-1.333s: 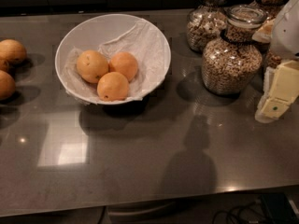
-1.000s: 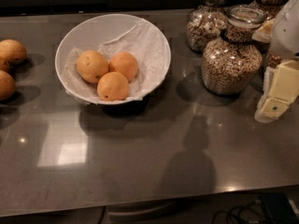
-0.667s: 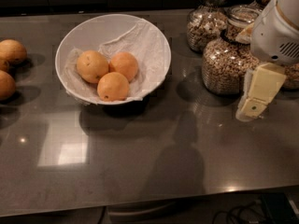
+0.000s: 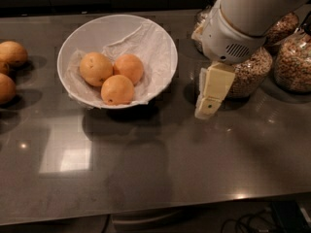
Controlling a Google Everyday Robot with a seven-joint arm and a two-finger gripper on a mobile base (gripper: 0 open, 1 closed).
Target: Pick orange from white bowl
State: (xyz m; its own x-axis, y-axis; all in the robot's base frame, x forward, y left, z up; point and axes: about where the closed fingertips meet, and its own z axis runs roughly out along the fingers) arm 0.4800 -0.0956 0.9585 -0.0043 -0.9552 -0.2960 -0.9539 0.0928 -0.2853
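Note:
The white bowl (image 4: 163, 42), lined with crumpled white paper, sits on the dark counter at the upper left of centre. Three fruits lie in it. The orange (image 4: 95, 68) is the yellowest and lies on the left. A pinker one (image 4: 129, 68) lies to its right and a brighter one (image 4: 117, 90) lies in front. My gripper (image 4: 207, 110) hangs from the white arm just right of the bowl, above the counter. It is apart from the bowl and the fruit and holds nothing.
Glass jars of cereal (image 4: 294, 62) stand at the back right, one (image 4: 249, 76) partly behind my arm. Three loose oranges (image 4: 12, 53) (image 4: 5, 88) lie at the left edge. The counter's front edge (image 4: 155, 212) runs along the bottom.
My arm has swung in from the right edge toward the left. It now covers part of the jars and hangs close beside the bowl. The fruit has not moved.

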